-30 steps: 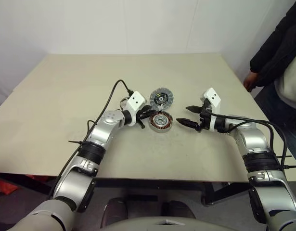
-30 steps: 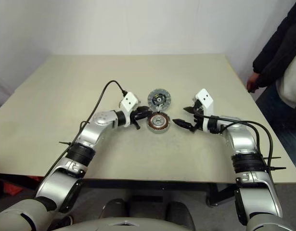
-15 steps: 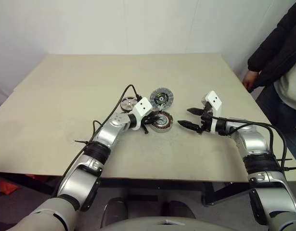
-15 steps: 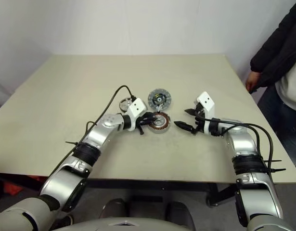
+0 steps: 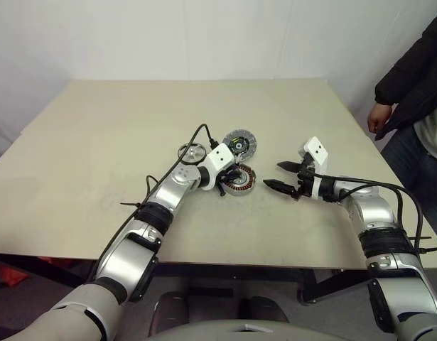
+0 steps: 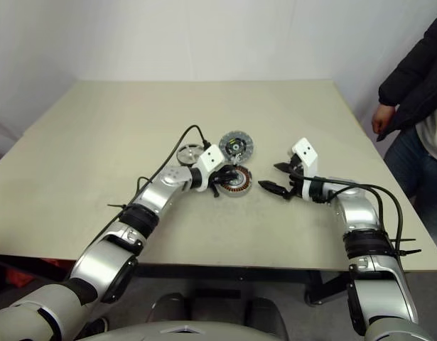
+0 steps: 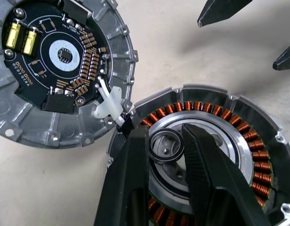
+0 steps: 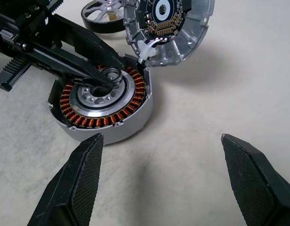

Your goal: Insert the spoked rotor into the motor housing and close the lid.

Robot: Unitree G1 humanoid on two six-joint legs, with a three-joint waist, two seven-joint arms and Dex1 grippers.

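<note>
Left pincer (image 7: pixel 166 155) pinching a small dark ring at the motor housing's (image 7: pixel 248 155) hub.

The housing sits mid-counter (image 5: pixel 97 142), the lid (image 7: pixel 55 70) lying circuit-side up, touching its far edge. The spoked rotor (image 5: pixel 192 152) rests apart on the counter, just beyond the left arm. The right pincer (image 5: pixel 282 176) hovers close beside the housing, fingers spread wide, empty.

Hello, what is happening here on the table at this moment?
A two-armed robot is assembling a small motor. Its left gripper reaches over the housing, its fingers closed around a small dark ring above the hub. The right gripper waits open beside the housing, holding nothing. The lid lies open behind the housing, circuit side up, and the rotor rests on the table, not yet inserted. A person stands at the table's edge.
</note>
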